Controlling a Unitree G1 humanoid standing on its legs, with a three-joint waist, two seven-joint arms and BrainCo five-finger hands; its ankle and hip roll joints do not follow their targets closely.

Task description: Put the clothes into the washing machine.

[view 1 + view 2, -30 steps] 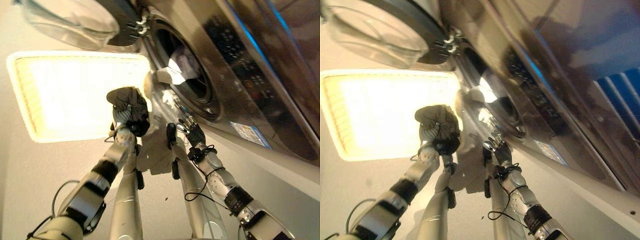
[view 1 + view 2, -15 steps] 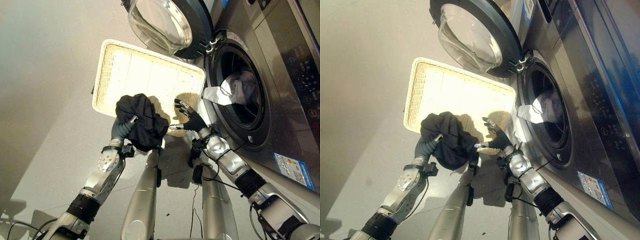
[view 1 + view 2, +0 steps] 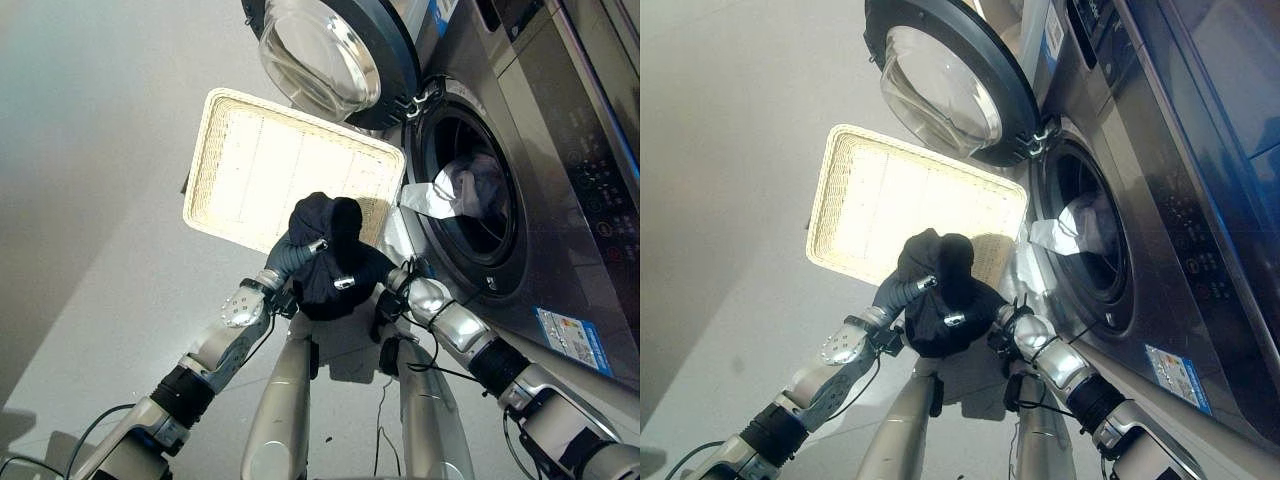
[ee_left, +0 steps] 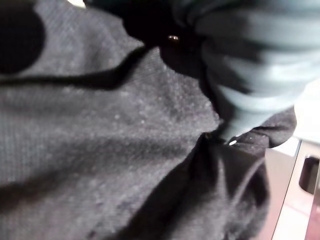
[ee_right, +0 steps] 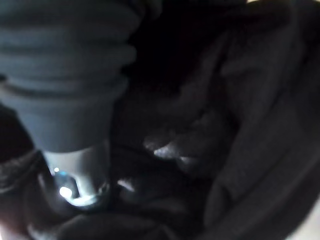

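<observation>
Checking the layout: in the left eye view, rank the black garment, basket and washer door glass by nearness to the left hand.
1. Black garment, in the left hand.
2. Basket, just beyond on the floor.
3. Door glass, farthest, at top.

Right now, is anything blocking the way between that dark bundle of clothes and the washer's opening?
Partly. The door is swung open, but a pale garment already hangs out over the drum's rim, on the side facing the dark garment held between both hands.

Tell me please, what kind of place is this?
Probably a home laundry area: a front-loading washing machine with its door open, a pale wicker basket on the floor.
</observation>
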